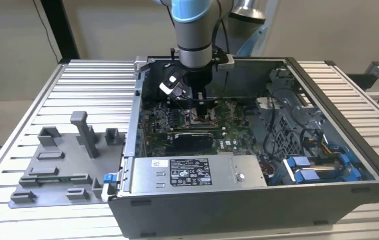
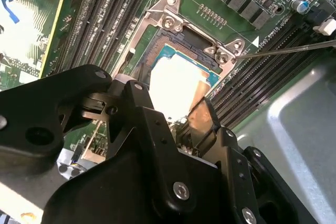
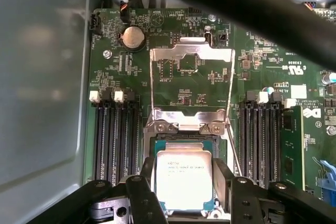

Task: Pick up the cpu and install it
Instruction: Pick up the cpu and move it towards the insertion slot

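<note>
Slatted metal table [image 1: 89,75]: carries all items.

Computer case [image 1: 243,210]: lies open-side up on the table, towards the exterior view's right. A boxed power supply [image 1: 196,172] sits along the case's near wall.

Grey fixture [image 1: 62,165]: plastic blocks and posts on the table, just beside the case on the exterior view's left.

Arm [image 1: 195,35]: reaches straight down into the case from above.

Motherboard [image 3: 178,77]: green, on the case floor. Rows of black memory slots [image 3: 115,135] run on either side of the socket, and a round coin battery [image 3: 133,38] sits near one corner.

Socket frame [image 3: 191,52]: the silver load plate is swung open and lies flat on the board beyond the socket. A thin retention lever [image 2: 283,50] stands clear of its corner.

Gripper [image 3: 185,182]: low over the socket, also seen in the exterior view [image 1: 199,107] and the second wrist view [image 2: 168,103]. Its black fingers [image 3: 224,179] are drawn in against two opposite edges of the cpu, pinching it.

The cpu [image 3: 184,179]: silver top upward, level, directly over the socket opening between the fingers (whether it is seated or a little above the contacts cannot be told). Its top glares white in the second wrist view [image 2: 176,85].
</note>
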Controlling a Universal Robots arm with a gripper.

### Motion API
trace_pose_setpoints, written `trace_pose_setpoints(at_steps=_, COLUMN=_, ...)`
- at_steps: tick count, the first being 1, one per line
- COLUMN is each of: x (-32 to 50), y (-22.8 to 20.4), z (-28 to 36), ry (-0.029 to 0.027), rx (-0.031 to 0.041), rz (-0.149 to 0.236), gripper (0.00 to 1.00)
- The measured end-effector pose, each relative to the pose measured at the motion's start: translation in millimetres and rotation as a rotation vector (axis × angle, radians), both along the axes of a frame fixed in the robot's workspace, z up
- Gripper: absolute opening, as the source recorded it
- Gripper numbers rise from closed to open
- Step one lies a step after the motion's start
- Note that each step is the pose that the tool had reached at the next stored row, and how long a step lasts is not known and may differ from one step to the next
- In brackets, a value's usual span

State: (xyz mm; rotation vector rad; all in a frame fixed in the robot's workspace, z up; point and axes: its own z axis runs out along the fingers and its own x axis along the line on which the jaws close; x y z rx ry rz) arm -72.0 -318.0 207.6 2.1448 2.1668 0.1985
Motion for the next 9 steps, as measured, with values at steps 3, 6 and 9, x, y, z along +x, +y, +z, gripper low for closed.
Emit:
trace_pose_setpoints(at_steps=3, x=0.1, y=-0.1, z=-1.2, ry=0.0002, rx=-0.0001, rz=0.0, gripper=0.0)
trace_pose_setpoints(at_steps=6, x=0.1, y=-0.2, z=-1.8, ry=0.0003, rx=-0.0001, rz=0.0, gripper=0.0)
trace_pose_setpoints(at_steps=9, x=0.1, y=-0.5, z=-2.5, ry=0.0003, rx=-0.0003, rz=0.0, gripper=0.0)
